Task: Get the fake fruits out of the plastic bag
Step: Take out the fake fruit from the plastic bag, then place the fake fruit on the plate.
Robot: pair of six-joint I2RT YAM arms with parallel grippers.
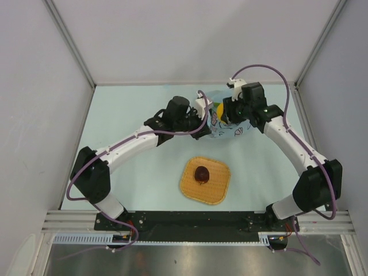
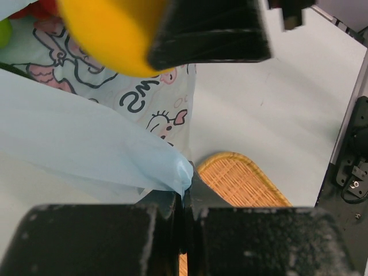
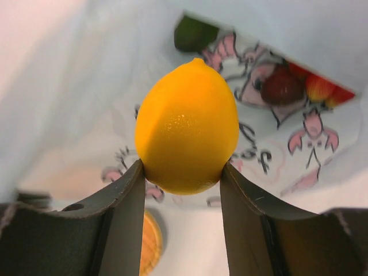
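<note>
Nearest the bases, the tray point(image 1: 190, 194) sat w/ one dark plum point(image 1: 202, 173) on it, so at least one fruit was out. Just beyond, the left claw point(image 2: 184, 190) was pinched tight on an edge of the bag point(image 2: 86, 144), no gap btw the jaws. The right claw point(image 3: 183, 168) was clamped on the lemon point(image 3: 187, 121), held by one end, bag right behind it; inside the mouth or clear of it, couldn't tell.

Risks: lemon's smooth & round, gripped near its end, so it might squirt out on a quick swing to the tray. The thin film might slide out of the left pinch, or the bag might drag along & tip.

A red shape point(image 3: 282, 83) & a green shape point(image 3: 192, 33) showed against the printed film. Which fruits, and how many, couldn't be made out.
</note>
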